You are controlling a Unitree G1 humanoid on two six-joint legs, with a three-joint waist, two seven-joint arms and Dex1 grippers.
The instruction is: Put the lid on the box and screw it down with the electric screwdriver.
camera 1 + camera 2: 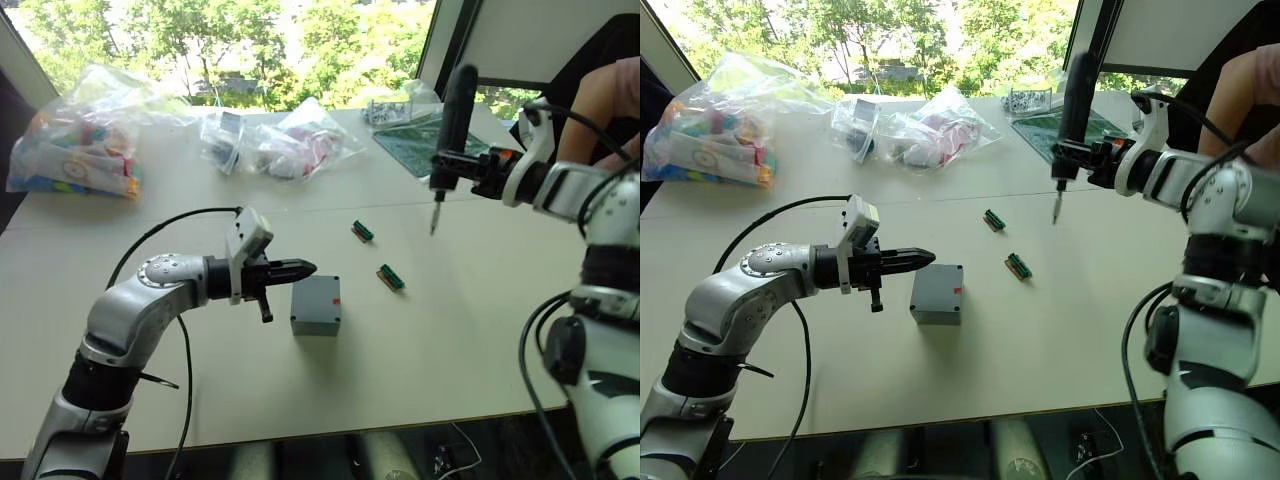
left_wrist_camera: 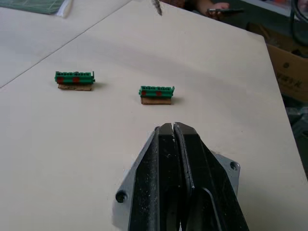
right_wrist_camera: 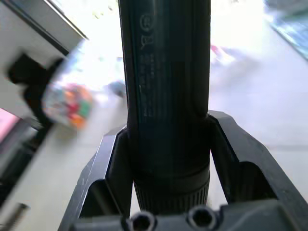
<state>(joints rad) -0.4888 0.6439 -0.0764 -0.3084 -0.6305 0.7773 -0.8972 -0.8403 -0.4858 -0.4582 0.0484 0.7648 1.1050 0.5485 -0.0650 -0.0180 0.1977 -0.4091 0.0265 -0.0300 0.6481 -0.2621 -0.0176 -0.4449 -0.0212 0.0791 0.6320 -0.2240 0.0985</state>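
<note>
— Why is the electric screwdriver (image 1: 455,115) up there?
— My right pincer (image 3: 163,159) grips it upright, bit down, at two o'clock, well apart from the box (image 1: 316,305). My left pincer (image 1: 298,268), clenched empty, hovers just beside it at nine.
— Obstacles?
— Two green connectors (image 1: 390,277) lie between.

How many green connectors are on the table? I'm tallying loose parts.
2. One connector lies beyond the box; the other connector lies to the box's right. More may be hidden inside the bags.
</note>
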